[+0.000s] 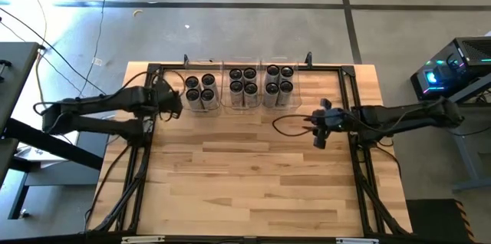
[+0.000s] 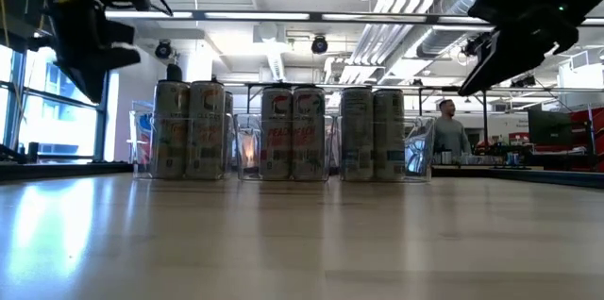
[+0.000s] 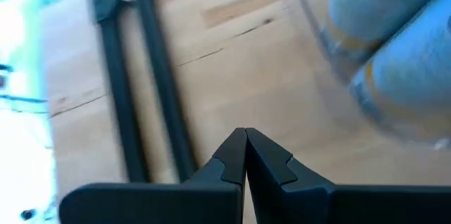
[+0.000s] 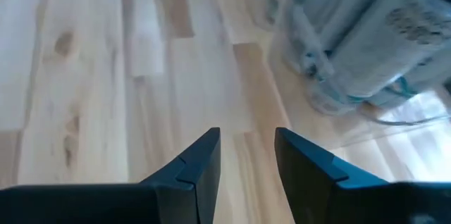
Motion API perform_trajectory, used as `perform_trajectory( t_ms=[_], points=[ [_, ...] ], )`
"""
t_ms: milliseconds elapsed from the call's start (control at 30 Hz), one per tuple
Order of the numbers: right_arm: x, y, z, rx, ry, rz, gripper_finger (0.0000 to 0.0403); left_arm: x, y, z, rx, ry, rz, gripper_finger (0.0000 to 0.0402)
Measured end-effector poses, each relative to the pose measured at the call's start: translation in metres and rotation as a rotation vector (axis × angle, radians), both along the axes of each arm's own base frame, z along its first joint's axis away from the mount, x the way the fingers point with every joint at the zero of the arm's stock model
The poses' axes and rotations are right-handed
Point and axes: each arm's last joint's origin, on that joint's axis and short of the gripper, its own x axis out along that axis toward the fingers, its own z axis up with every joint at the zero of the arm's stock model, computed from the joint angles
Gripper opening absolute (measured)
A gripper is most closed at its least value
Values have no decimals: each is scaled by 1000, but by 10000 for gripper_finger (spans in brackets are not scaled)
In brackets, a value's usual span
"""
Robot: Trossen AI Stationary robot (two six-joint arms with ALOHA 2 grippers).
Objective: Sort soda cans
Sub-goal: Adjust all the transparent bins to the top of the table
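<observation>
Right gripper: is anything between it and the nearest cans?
Nothing visible on the bare table between the right gripper, empty with jaws apart, and the right-hand cans. Only their clear bin walls surround them.

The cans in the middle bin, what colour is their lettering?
Red lettering on the silver-grey middle cans, best seen in the low view.

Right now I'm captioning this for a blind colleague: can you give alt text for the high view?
Twelve soda cans stand in three groups of four inside clear bins along the far edge of a wooden table. The left gripper, shut, sits beside the left group; the right gripper, open and empty, hangs right of centre.
</observation>
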Motion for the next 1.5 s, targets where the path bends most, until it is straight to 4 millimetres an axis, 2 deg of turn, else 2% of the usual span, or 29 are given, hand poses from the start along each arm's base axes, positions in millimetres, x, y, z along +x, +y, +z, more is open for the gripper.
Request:
perform_trajectory(
  t_ms=[167,267,367,533,833,1267,1500],
  points=[
    [0,7,-3,-3,-6,41,128,0,25,-16,-34,-34,16,0],
    [0,10,-3,5,-6,52,128,-7,35,-22,-40,-2,66,0],
    [0,13,-3,18,-10,59,128,-5,44,-24,-27,-64,62,0],
    [-1,17,-3,8,-20,41,128,-3,52,-42,-33,-185,71,0],
    [-1,19,-3,6,-21,56,128,-4,63,-80,-16,-299,112,0],
    [0,20,-1,27,-48,41,128,12,76,-111,-13,-425,48,0],
    [2,20,0,31,-69,40,128,25,86,-119,10,-482,-13,0]
  ],
)
